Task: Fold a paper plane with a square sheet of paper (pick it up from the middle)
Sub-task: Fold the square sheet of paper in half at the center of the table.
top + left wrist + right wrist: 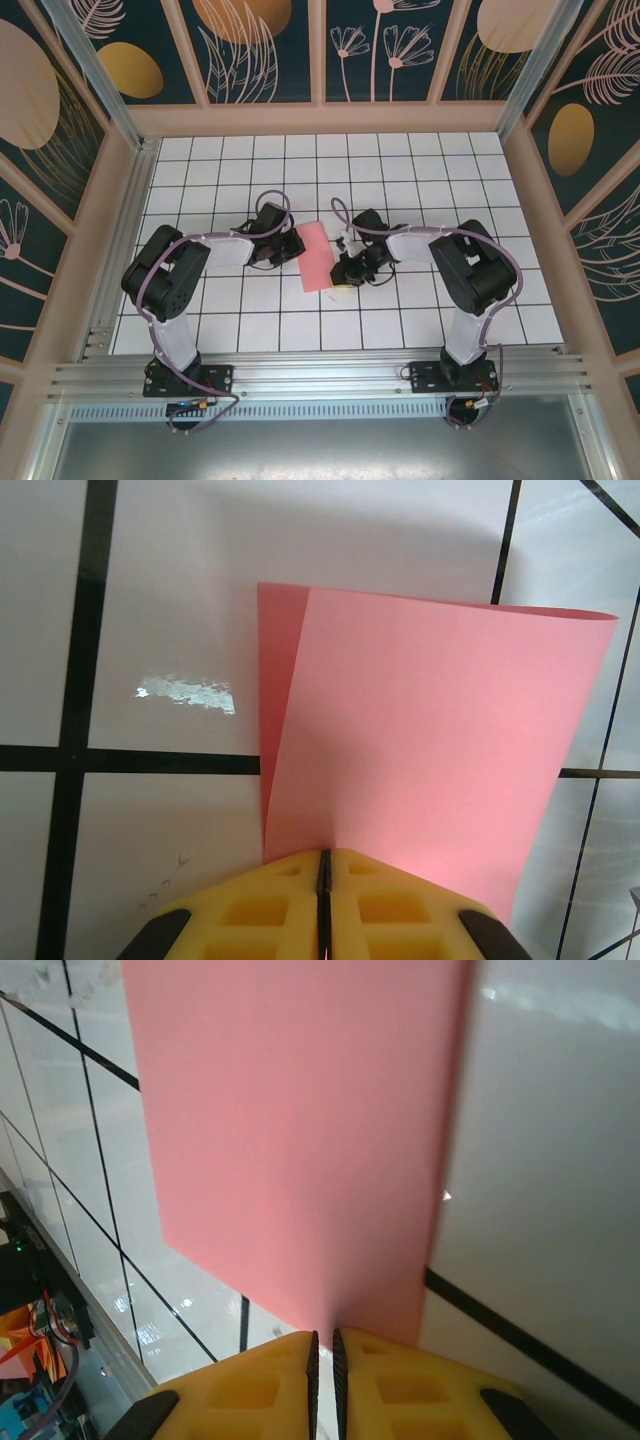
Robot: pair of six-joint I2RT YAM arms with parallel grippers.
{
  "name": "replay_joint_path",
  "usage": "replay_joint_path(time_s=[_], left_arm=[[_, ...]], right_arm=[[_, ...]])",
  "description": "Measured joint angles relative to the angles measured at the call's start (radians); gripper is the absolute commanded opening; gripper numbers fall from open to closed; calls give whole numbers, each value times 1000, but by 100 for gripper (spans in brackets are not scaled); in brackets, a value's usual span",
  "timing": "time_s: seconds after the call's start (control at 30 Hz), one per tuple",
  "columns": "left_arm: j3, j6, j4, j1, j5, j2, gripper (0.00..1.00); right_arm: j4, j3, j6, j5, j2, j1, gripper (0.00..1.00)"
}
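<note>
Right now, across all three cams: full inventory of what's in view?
sheet of paper: 1, salmon pink, folded over into two layers, mid-table between the grippers
table: 1, white tiles with black grid lines, under everything
wall panels: several, dark teal with floral prints in peach frames, on the far, left and right sides
rail: 1, bare aluminium, along the near edge, carrying both arm bases
left arm: 1, black and white, near left
right arm: 1, black and white, near right
left gripper: 1, yellow fingers, jaws shut on the sheet's upper left edge
right gripper: 1, yellow fingers, jaws part open by the sheet's lower right edge
</note>
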Motion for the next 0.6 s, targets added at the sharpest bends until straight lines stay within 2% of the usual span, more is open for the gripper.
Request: replay_joint_path(time_s=[0.13,0.3,0.6], left_arm=[[1,6,0,0,0,0,10],[2,10,0,0,0,0,10],[3,22,-2,0,0,0,10]], right_arm=[[-24,14,34,29,-70,-16,16],[19,135,74,79,-86,-16,16],[95,260,116,119,108,-16,15]])
